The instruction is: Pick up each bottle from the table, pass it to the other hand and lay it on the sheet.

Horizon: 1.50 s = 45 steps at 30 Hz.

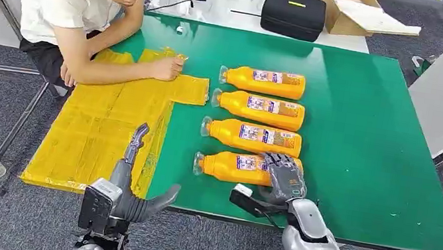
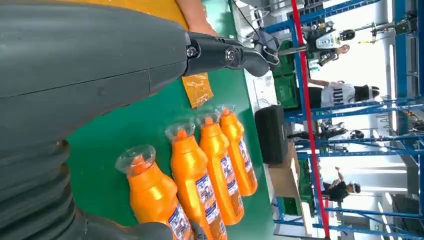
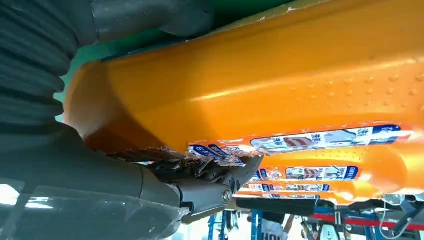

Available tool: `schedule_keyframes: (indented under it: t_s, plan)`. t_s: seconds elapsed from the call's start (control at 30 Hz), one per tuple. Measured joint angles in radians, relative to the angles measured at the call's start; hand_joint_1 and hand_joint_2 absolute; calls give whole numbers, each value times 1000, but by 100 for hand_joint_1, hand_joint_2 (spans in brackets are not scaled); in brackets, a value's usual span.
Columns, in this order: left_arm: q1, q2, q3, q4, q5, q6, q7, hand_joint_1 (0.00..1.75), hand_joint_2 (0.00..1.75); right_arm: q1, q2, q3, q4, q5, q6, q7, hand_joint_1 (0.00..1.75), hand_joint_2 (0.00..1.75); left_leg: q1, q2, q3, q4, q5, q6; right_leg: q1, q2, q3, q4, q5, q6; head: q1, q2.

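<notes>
My right hand point(image 1: 283, 177) wraps the nearest bottle point(image 1: 236, 166), lying crosswise with its cap toward the yellow sheet point(image 1: 94, 128). My left hand point(image 1: 129, 181) hovers spread, holding nothing.

Person point(image 1: 84, 2) leaning on green table point(image 1: 371, 135); black case point(image 1: 293, 14), cardboard box point(image 1: 351, 10) behind.

Bottle labels point(image 1: 270, 77) blue-and-white print, too small to read. Bystander's white shirt point(image 2: 340, 93) shows partial letters "HUK", uncertain.
</notes>
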Motion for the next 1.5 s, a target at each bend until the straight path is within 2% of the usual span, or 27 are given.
schedule_keyframes:
  t_s: [0.57,0.6,0.7,0.9,1.0,1.1,1.2,1.33,1.5]
  plan:
    - [0,0,0,0,0,0,0,0,175,-1,-4,0,6,-2,2,0,175,175,0,0,2,0,0,0,0,0,2,0,0,0,0,0]
    - [1,0,0,0,6,0,0,0,175,2,-3,-3,6,-82,13,-70,175,175,0,0,2,0,0,0,0,0,2,0,0,0,0,0]
    - [2,1,1,0,55,-13,-2,0,175,14,-2,-22,-14,-227,56,-172,175,175,0,0,4,0,-2,0,0,1,4,0,0,0,1,0]
    - [11,7,8,9,252,-90,27,0,175,117,39,-74,-152,-464,73,-273,175,175,0,1,6,0,-3,0,1,2,4,0,0,-1,0,0]
    - [27,11,16,18,426,-176,31,0,175,199,66,-106,-266,-577,38,-358,175,175,1,0,2,0,-3,0,2,2,3,0,-1,-1,0,0]
    - [48,18,19,18,504,-197,31,0,175,261,92,-120,-389,-609,-8,-363,175,175,1,1,-2,0,-2,0,1,2,-3,1,0,0,0,0]
    - [58,25,16,18,475,-152,-1,0,175,293,109,-138,-479,-639,-43,-372,175,175,0,0,-4,0,-1,0,0,1,-3,0,-1,0,0,0]
    - [65,32,11,16,411,-79,-56,0,175,318,125,-157,-547,-656,-73,-399,175,175,0,0,-6,0,-2,1,0,1,-5,0,-1,0,0,0]
    - [66,35,10,14,472,-103,-34,0,175,328,141,-168,-593,-679,-74,-419,175,175,0,0,-6,0,-2,1,0,1,-6,0,-1,0,0,0]
